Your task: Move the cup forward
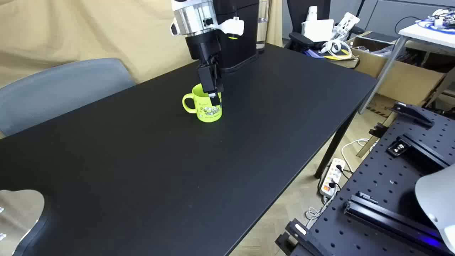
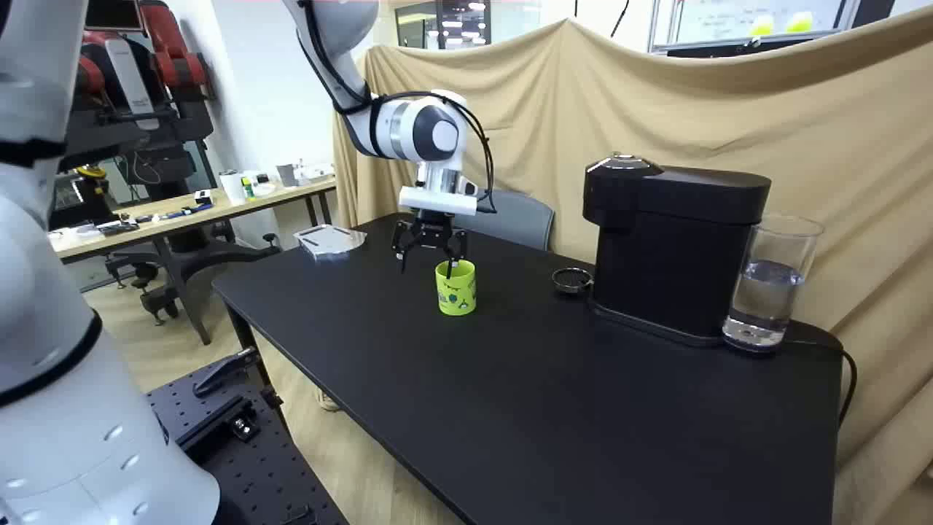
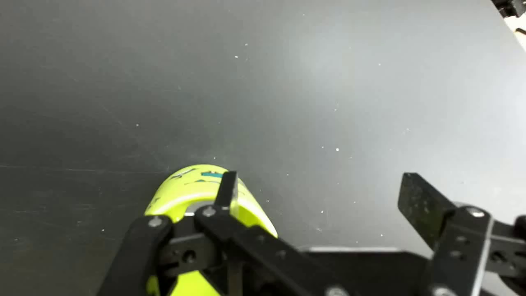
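Misalignment is our chief worry: the lime-green mug point(image 1: 205, 111) stands upright on the table point(image 1: 160, 170), well apart from its edges, and the gripper point(image 2: 426, 272) hangs over it off-centre, spread wide with nothing between its fingers point(image 3: 423, 205). One fingertip sits at the mug's mouth while the opposite one hangs well beside it, over the table; whether the nearer tip is inside, touching the rim or just in front, we cannot tell. If we came straight down from here, that tip might knock the rim and tilt the mug. If we closed now, we would likely pinch a single wall or shove the mug sideways, and such a lopsided hold could let it swing on the way forward. The handle point(image 1: 188, 104) juts out away from the fingers, so an off-centre push might also turn the mug. As for containers, we see its inner wall but not its bottom, so any contents, and any spill, remain unknown to us. A tall glass point(image 2: 773, 281) beside the black appliance point(image 2: 667, 262) holds clear liquid point(image 2: 765, 295), probably water, partway up. Beyond the table, a cardboard box point(image 1: 408, 78) holds what looks like crumpled clear plastic point(image 1: 381, 51).
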Robot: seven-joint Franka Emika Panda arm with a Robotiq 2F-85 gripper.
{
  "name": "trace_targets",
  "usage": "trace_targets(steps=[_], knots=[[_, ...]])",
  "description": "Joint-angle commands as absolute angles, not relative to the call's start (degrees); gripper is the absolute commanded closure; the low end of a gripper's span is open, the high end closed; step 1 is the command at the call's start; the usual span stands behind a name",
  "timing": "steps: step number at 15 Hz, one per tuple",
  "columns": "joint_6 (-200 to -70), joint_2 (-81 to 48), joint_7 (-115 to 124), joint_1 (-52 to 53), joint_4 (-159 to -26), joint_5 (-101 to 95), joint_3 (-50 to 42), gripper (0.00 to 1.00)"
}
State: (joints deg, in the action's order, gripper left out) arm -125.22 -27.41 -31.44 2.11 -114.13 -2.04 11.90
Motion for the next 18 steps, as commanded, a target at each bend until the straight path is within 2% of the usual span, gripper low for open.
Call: trace_targets(steps=[1, 14, 18], knots=[[-125.1, -27.4, -31.5, 2.3, -114.0, -1.9, 11.7, 0.0], [-125.1, -27.4, -31.5, 2.3, -114.0, -1.9, 11.7, 0.0], [-136.2, -28.5, -26.0, 5.6, -113.3, -8.9, 9.3, 0.0]])
